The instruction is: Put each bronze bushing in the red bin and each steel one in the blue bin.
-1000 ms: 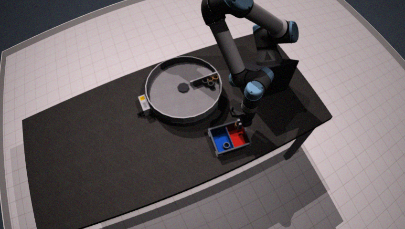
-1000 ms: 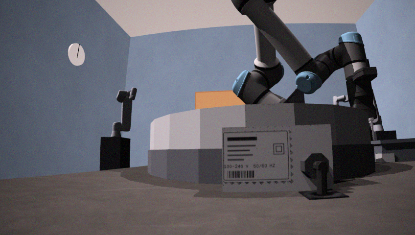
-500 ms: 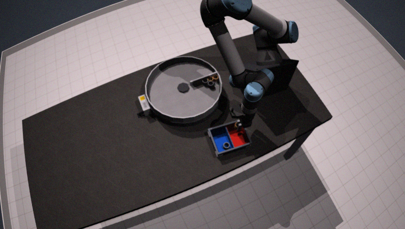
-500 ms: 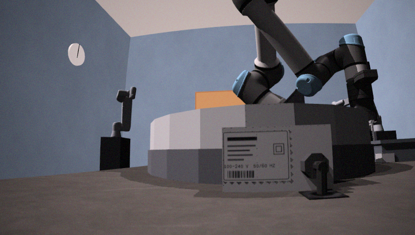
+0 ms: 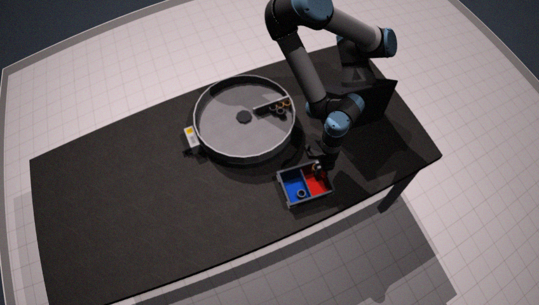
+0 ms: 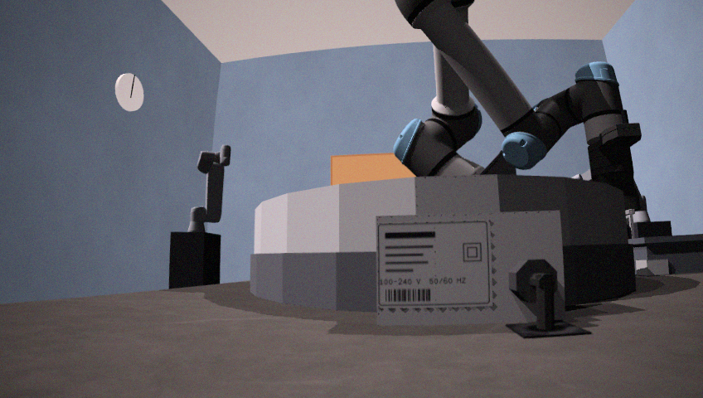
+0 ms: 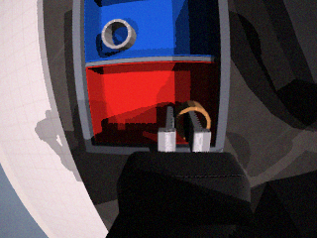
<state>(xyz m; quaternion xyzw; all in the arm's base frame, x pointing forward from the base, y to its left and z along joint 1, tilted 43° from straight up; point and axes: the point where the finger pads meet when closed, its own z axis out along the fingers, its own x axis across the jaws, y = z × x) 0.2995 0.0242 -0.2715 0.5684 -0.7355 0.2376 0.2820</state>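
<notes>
Label [image 6: 433, 264] on grey box [image 6: 525, 246]: "100-240 V 50/60 HZ", barcode below.

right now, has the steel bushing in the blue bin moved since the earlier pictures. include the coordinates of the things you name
No. From the top, the steel bushing [image 5: 298, 192] [image 7: 132, 38] shows no visible shift against the divider [image 5: 305, 183] [image 7: 149, 61] beside it.
</notes>
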